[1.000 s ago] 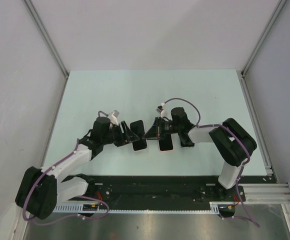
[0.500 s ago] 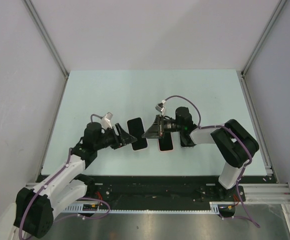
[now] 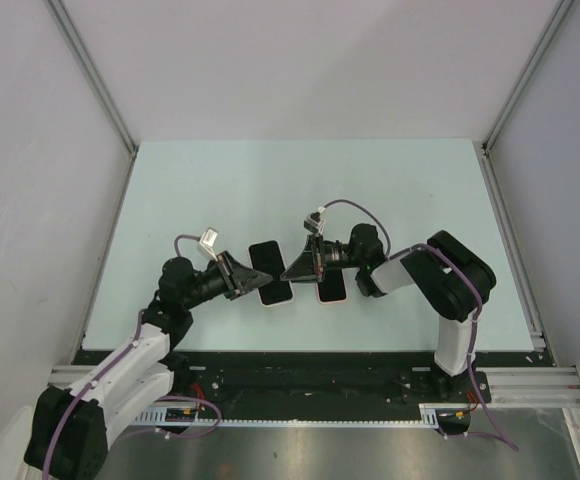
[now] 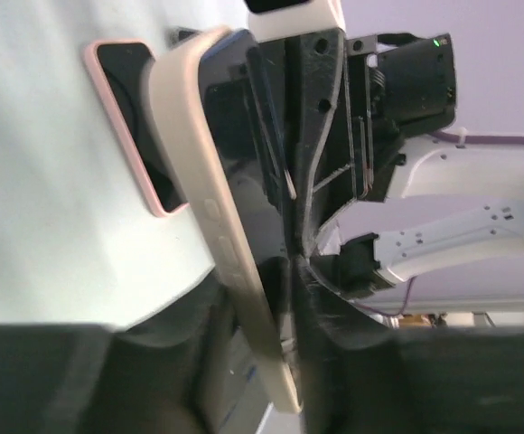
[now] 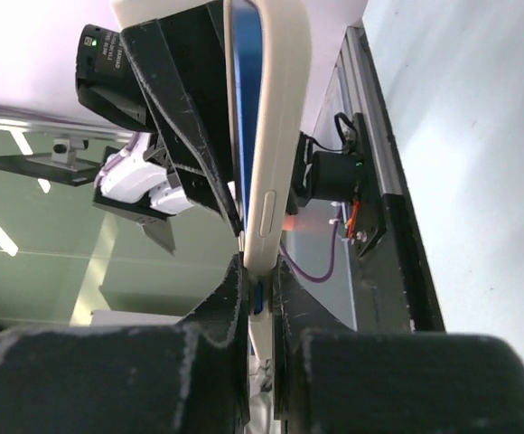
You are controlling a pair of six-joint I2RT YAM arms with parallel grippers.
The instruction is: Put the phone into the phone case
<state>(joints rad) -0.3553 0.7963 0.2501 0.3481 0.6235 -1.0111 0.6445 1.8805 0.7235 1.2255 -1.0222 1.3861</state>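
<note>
Top external: I count one phone (image 3: 268, 270), one case (image 3: 332, 290). Left gripper (image 3: 258, 279) and right gripper (image 3: 290, 272) each clamped on phone.

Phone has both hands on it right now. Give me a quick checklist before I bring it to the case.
1. Right hand grips the phone: ok, fingers pinched on its edge.
2. Left hand grips the phone: ok, it sits between the fingers.
3. Phone case open side up: ok, flat on the table, dark inside showing.
4. Phone lined up over the case: not ok, it is beside the case and tilted.
5. Phone clear of the table: ok, it is held up in the air.
</note>
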